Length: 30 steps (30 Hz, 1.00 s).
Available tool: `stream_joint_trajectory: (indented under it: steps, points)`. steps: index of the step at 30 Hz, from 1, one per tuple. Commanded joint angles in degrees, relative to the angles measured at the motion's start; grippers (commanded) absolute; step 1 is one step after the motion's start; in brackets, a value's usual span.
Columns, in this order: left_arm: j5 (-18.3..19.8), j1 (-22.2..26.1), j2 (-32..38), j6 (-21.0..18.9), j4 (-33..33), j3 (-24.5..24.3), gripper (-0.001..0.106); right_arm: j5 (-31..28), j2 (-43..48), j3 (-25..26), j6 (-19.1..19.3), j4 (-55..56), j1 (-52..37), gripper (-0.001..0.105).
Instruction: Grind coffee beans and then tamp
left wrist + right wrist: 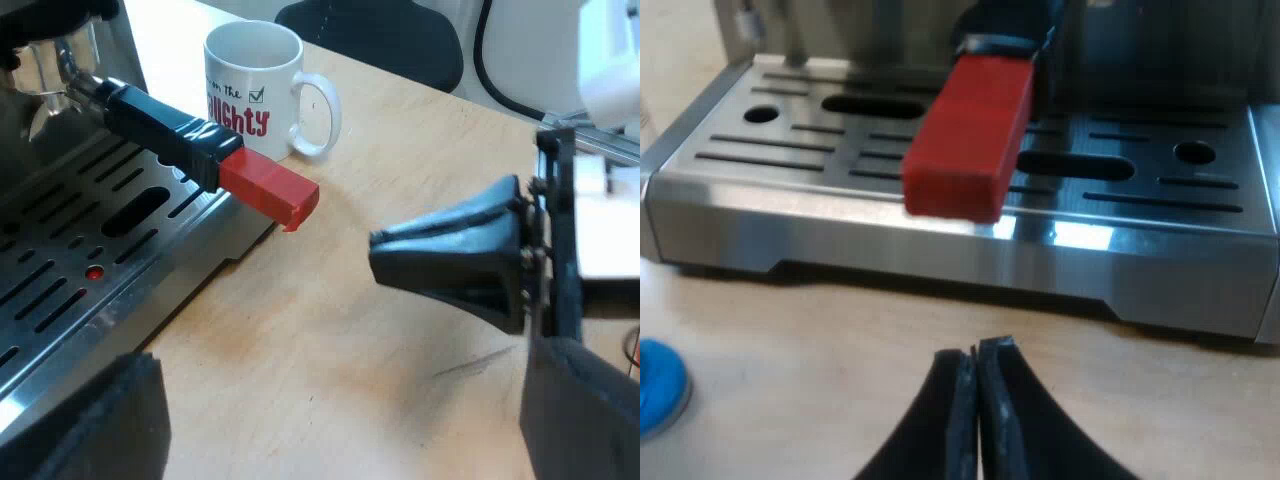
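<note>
Your metal holder with black, red-tipped handle (200,145) sits locked in the steel espresso machine (60,280). Your right gripper (977,375) faces its red end, fingers pressed together, holding nothing. Your left gripper (335,400) gapes wide, likewise unladen. The white lettered mug (255,85) beside the machine shows bare white inside.

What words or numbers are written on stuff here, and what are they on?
"on the": black writing on the white mug, followed by a ticked box.
"...GHTY": red letters under it; the word's start is hidden round the mug's side.
Nothing readable on the espresso machine or the red handle end.
</note>
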<state>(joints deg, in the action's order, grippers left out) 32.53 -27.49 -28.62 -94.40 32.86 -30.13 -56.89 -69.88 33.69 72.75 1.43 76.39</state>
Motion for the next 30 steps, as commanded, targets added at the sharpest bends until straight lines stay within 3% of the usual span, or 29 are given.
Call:
stream_joint_trajectory:
  steps: [1, 5, 7, 10, 16, 23, 26, 28, 30]
  points:
    - [0.4, -0.3, 0.3, -0.1, -0.2, -0.1, 0.073, -1.0, -0.1, 0.4, 0.8, 0.9, 1.8, 0.001]
    - [0.4, -0.3, 0.3, -0.1, -0.2, -0.1, 0.073, -1.1, 0.5, 0.4, 0.8, 1.5, 3.3, 0.021]
    - [0.3, -0.3, 0.3, -0.1, -0.2, -0.1, 0.073, -0.7, 1.3, 0.6, 0.8, 1.9, 3.3, 0.042]
    - [0.2, -0.3, 0.3, -0.1, -0.2, -0.1, 0.073, -0.7, 3.2, 0.6, 0.8, 1.9, 3.3, 0.062]
    - [-1.0, -0.3, 0.3, -0.1, -0.2, -0.1, 0.073, 0.4, 7.5, 1.2, 0.8, 4.5, 3.3, 0.062]
    - [-4.4, 1.6, 0.3, -0.1, -2.7, -0.1, 0.073, 0.8, 11.4, 10.6, 0.8, 22.6, 3.2, 0.062]
    - [-1.5, 5.1, 0.3, 0.0, -4.4, -0.1, 0.073, 1.8, 11.4, 15.0, 0.8, 28.0, 2.9, 0.062]
    - [3.4, 8.2, 0.3, 0.9, -4.9, -0.1, 0.073, 2.9, 11.4, 17.9, 0.5, 31.5, 1.8, 0.062]
    - [5.2, 10.0, 0.3, 1.7, -5.0, -0.1, 0.073, 5.1, 11.4, 20.4, 0.0, 34.0, -0.2, 0.062]
